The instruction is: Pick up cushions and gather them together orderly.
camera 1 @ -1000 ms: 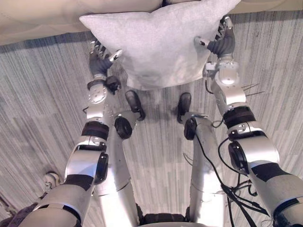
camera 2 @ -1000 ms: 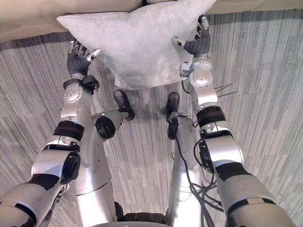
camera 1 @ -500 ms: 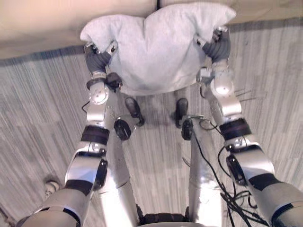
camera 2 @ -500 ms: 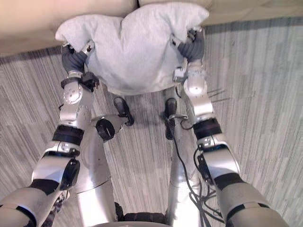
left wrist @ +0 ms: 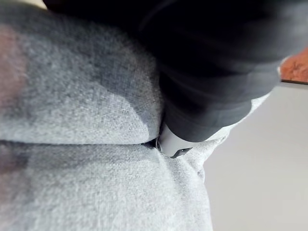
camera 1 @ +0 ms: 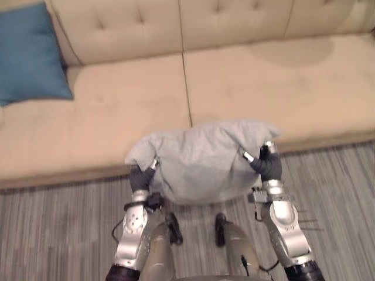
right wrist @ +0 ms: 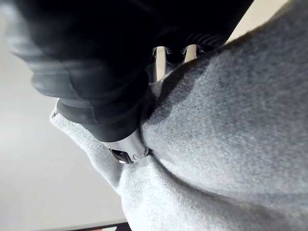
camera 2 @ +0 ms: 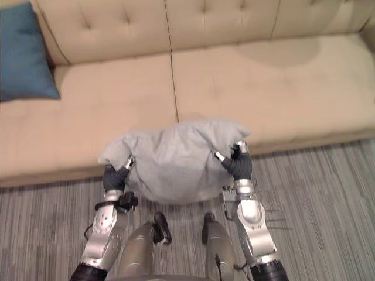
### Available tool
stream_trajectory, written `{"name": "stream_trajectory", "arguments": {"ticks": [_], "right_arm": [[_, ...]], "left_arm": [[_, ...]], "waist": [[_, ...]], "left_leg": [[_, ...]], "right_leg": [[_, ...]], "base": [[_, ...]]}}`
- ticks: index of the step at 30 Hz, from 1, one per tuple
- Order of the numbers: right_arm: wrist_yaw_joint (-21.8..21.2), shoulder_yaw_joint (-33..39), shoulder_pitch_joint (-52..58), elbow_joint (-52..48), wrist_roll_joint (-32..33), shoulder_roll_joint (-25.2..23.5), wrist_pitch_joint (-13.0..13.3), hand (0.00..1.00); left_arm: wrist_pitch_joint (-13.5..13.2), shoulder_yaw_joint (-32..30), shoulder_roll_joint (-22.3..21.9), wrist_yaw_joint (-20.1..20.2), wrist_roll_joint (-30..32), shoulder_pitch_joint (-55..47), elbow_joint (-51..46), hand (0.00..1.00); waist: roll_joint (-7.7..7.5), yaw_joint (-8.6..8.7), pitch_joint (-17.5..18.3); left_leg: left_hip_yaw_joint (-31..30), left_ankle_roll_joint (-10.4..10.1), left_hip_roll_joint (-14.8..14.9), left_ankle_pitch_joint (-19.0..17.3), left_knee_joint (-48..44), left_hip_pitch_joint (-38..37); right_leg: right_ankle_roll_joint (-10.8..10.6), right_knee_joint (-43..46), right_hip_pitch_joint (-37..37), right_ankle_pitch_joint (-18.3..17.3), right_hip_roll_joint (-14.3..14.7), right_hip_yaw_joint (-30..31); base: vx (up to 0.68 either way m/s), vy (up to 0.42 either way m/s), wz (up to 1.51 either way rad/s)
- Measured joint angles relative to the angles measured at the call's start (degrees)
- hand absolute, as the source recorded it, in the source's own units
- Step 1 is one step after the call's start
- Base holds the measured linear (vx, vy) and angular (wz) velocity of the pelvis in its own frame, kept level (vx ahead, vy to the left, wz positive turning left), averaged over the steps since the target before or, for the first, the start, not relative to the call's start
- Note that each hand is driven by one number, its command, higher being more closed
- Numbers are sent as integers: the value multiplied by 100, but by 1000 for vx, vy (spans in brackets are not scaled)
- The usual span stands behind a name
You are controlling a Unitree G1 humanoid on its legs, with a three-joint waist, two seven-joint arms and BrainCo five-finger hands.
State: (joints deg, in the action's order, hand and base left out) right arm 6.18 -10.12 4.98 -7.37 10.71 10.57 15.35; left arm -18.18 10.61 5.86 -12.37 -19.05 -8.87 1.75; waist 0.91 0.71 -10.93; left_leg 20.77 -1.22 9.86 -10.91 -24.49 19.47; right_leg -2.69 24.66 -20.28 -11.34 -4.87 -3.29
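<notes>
Blue cushion (camera 1: 29, 55) on beige sofa (camera 1: 246, 88), left end.

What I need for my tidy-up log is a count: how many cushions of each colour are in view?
grey cushion: 1, gripped between the left hand and the right hand
blue cushion: 1, at the left end of the sofa
Total: 2 cushions

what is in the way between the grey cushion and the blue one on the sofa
Nothing visible. The left hand and the right hand grip the grey cushion at the front edge of the sofa, and the seat from there to the blue cushion at its left end lies bare.
</notes>
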Motion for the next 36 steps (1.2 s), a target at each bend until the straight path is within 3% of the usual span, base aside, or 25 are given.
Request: {"name": "stream_trajectory", "arguments": {"ticks": [2, 6, 8, 11, 12, 13, 14, 16, 18, 19, 20, 21, 22, 24, 25, 26, 27, 30, 31, 33, 34, 35, 36], "right_arm": [[-59, 4, -2, 200, 0, 12, -5, 100], [-117, 2, -31, 426, -2, 28, -11, 100], [-119, -3, -134, 517, -5, 80, -11, 100], [-116, 3, -267, 854, -67, 149, -25, 100], [-116, -7, -266, 914, -157, 151, -42, 100], [-119, -12, -263, 962, -189, 172, -44, 100], [-126, -14, -266, 1003, -192, 190, -44, 100], [-137, -66, -256, 1051, -192, 238, -78, 100], [-141, -99, -220, 1066, -191, 311, -120, 100], [-142, -108, -165, 1062, -191, 344, -142, 100], [-142, -108, -118, 1061, -191, 345, -145, 100], [-141, -97, -39, 1064, -188, 444, -163, 100], [-142, -82, 60, 1065, -190, 559, -251, 100], [-149, -8, 121, 1064, -195, 528, -307, 100], [-165, 30, 187, 1060, -211, 551, -310, 100], [-178, 62, 232, 1042, -214, 556, -315, 100], [-183, 89, 273, 989, -207, 557, -315, 100], [-179, 240, 438, 456, -188, 537, -293, 100], [-179, 275, 411, 318, -189, 534, -252, 100], [-179, 322, 328, 305, -191, 507, -233, 100], [-170, 351, 259, 330, -194, 512, -225, 100], [-164, 351, 241, 337, -195, 528, -220, 100], [-135, 352, 146, 468, -225, 452, -220, 100]], "left_arm": [[5, 3, 0, 12, 79, -123, 0, 100], [10, 1, 26, 12, 182, -159, 1, 100], [13, 1, 42, 12, 185, -142, 2, 100], [131, 33, 103, 28, 237, -149, 90, 100], [164, 36, 121, 35, 253, -167, 122, 100], [173, 37, 177, 48, 291, -166, 122, 100], [173, 40, 213, 65, 299, -162, 122, 100], [173, 59, 340, 95, 341, -124, 123, 100], [175, 97, 405, 112, 340, -126, 138, 100], [175, 174, 463, 115, 340, -130, 163, 100], [174, 237, 507, 115, 338, -127, 181, 100], [175, 332, 486, 145, 333, -119, 290, 100], [222, 399, 350, 223, 328, -196, 382, 100], [221, 406, 321, 247, 326, -152, 502, 100], [241, 403, 288, 340, 277, -83, 634, 100], [259, 406, 260, 406, 223, -111, 693, 100], [260, 417, 252, 470, 193, -141, 744, 100], [262, 493, 198, 510, 183, -106, 753, 100], [267, 493, 215, 584, 185, -75, 753, 100], [274, 496, 206, 616, 185, -66, 754, 100], [275, 504, 163, 615, 192, -63, 750, 100], [274, 509, 144, 613, 193, -65, 744, 100], [282, 510, 127, 596, 199, -28, 754, 100]], "waist": [[75, 9, 123], [48, -3, 169], [50, 4, 175], [22, 102, 158], [8, 167, 158], [3, 178, 158], [-6, 200, 170], [-38, 245, 185], [-44, 346, 187], [-98, 365, 220], [-149, 376, 229], [-76, 408, 234], [176, 382, 347], [225, 357, 377], [222, 318, 374], [220, 297, 371], [219, 261, 370], [224, 201, 374], [229, 186, 377], [217, 171, 371], [286, 164, 392], [367, 166, 409], [463, 170, 425]], "left_leg": [[-4, 40, -55, 64, 269, -254], [-12, 42, -211, 53, 562, -753], [-15, 84, -279, -53, 588, -891], [11, 118, -363, -295, 526, -1298], [-15, 202, -420, -426, 523, -1464], [-49, 295, -460, -483, 558, -1562], [-79, 306, -478, -501, 569, -1578], [-184, 268, -511, -523, 718, -1605], [-363, 252, -588, -520, 916, -1678], [-451, 71, -694, -485, 1067, -1795], [-516, -28, -745, -519, 1075, -1865], [-659, -150, -720, -564, 1039, -1940], [-685, -285, -487, -546, 976, -1952], [-825, -528, -243, -399, 199, -1601], [-877, -717, 15, -145, -801, -1260], [-837, -612, 218, 211, -1512, -1094], [-718, -571, 392, 262, -2016, -980], [-324, -274, 542, 37, -2507, -634], [-309, -126, 503, -60, -2193, -402], [-418, -113, 348, -68, -1342, -317], [-665, -340, 111, 237, -78, -424], [-728, -378, 107, 742, 373, -469], [-827, -361, 105, 752, 806, -613]], "right_leg": [[-40, -476, 341, 216, 40, 29], [-93, -647, 711, 299, 24, 225], [-145, -347, 653, 268, -39, 303], [-389, 989, 367, 210, -161, 369], [-579, 1625, 188, 333, -258, 387], [-562, 2026, -54, 421, -334, 369], [-430, 2092, -139, 270, -339, 338], [-269, 1365, -437, 60, -311, 230], [-249, 157, -529, 386, -276, 180], [-279, -699, -421, 822, -251, 243], [-181, -928, -380, 1157, -272, 317], [-38, -746, -351, 1492, -227, 351], [38, -569, -379, 1206, -106, 208], [158, -601, -248, 1095, 27, 59], [262, -735, 52, 1029, 134, -35], [316, -912, 379, 995, 206, -48], [354, -1098, 693, 970, 228, -50], [375, -1510, 1178, 954, 189, 27], [372, -1643, 1286, 955, 147, 41], [333, -1684, 1324, 943, 65, 40], [221, -1672, 1302, 920, 56, 35], [146, -1667, 1301, 885, 108, 59], [21, -1639, 1293, 809, 211, 105]], "base": [[143, 54, -14], [94, 47, -19], [46, 80, -21], [23, 54, -3], [46, 60, 7], [60, 55, 10], [58, 26, 6], [140, -23, 25], [230, -91, 46], [255, -102, 43], [373, -194, 57], [413, -197, 40], [511, -216, 30], [428, -175, 10], [416, -208, 2], [477, -183, -7], [376, -99, -15], [295, 0, -15], [206, 83, -10], [161, 137, -8], [139, 178, -13], [145, 197, -15], [127, 203, -3]]}}
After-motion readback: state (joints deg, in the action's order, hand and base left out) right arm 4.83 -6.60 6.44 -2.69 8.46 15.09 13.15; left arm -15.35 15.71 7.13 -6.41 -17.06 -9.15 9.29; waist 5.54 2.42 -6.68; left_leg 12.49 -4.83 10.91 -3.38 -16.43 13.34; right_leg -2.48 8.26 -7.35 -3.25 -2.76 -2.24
